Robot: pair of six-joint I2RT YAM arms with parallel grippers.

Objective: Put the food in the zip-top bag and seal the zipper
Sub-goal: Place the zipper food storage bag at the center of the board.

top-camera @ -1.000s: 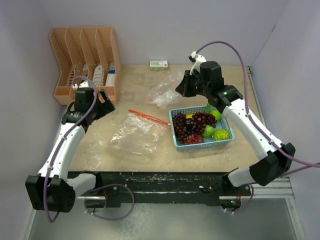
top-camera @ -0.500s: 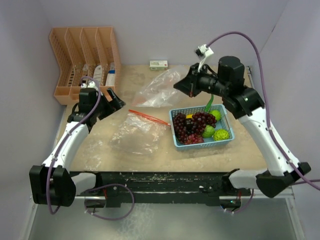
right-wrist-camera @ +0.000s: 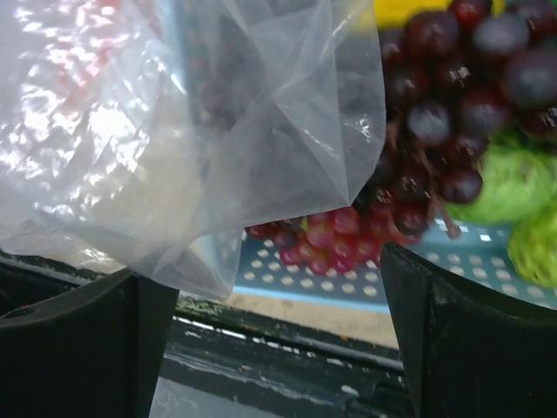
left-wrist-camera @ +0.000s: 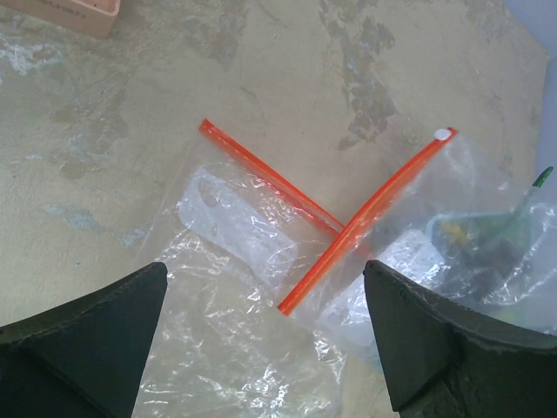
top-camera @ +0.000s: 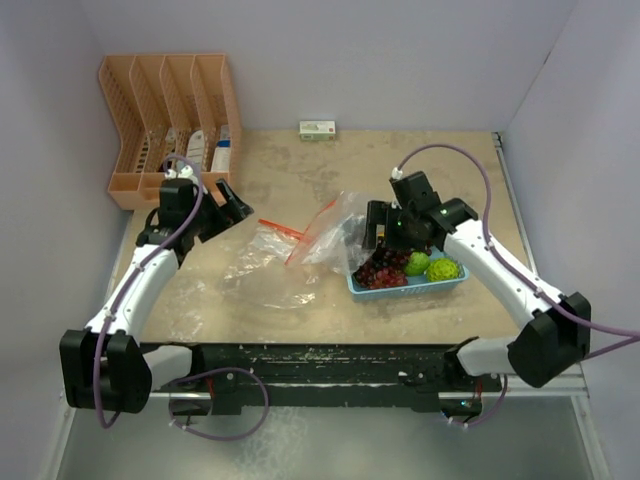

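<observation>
An orange rack stands at the far left corner. Just in front of it the left gripper hangs over the table with its fingers spread wide, holding nothing. To its right a flat bag lies on the table, its zipper at the far edge. A second bag lies tilted across that one. Its zipper crosses over the first zipper, and its right part is draped over the left end of the basket. The right gripper is low over that end of the basket, fingers wide apart. The loose plastic hangs in front of them, not pinched. The food is all in the basket, none in either bag: grapes partly under the plastic and green fruits at the right end. A small box sits at the back wall.
</observation>
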